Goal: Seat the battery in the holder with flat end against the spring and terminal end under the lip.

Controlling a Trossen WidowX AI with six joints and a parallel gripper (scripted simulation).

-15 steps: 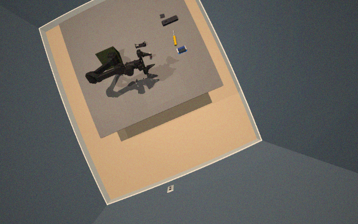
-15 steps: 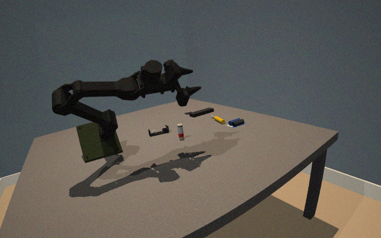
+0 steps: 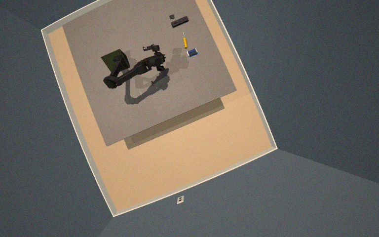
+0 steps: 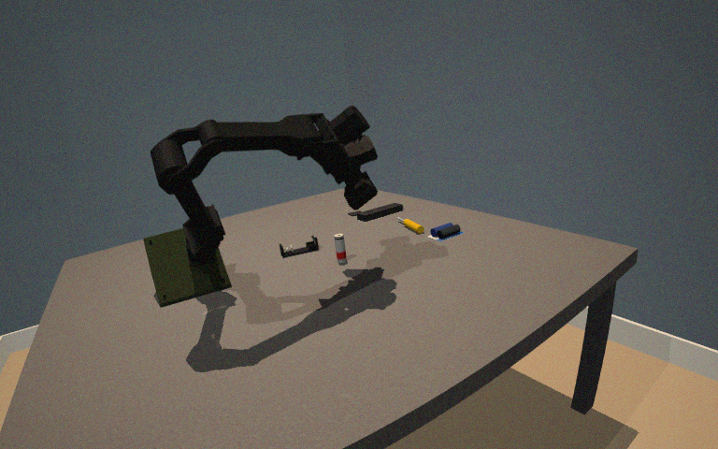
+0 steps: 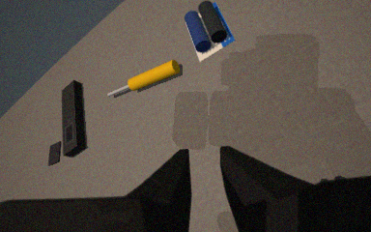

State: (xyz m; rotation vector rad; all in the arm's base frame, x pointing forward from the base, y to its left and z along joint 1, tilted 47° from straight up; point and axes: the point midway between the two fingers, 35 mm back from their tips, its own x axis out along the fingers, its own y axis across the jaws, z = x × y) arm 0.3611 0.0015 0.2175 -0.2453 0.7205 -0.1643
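Where the top view looks down, the holder (image 3: 144, 48) (image 4: 299, 250) lies left of the screwdriver (image 3: 184, 42) (image 4: 412, 225) (image 5: 154, 75), partly hidden by the gripper (image 3: 160, 59) (image 4: 360, 171) (image 5: 204, 157); the battery cannot be made out. In the exterior view, the battery (image 4: 340, 249) stands upright on the table (image 4: 450, 296), left of the screwdriver: a slim, pale grey cylinder with a red band low down. The dark holder, farther left and apart from it, has raised ends and small bright metal bits. In the wrist view, dark tapered fingers leave a narrow gap holding nothing, below the smooth yellow-handled screwdriver; blue and black cylinders (image 5: 205, 29) lie above it.
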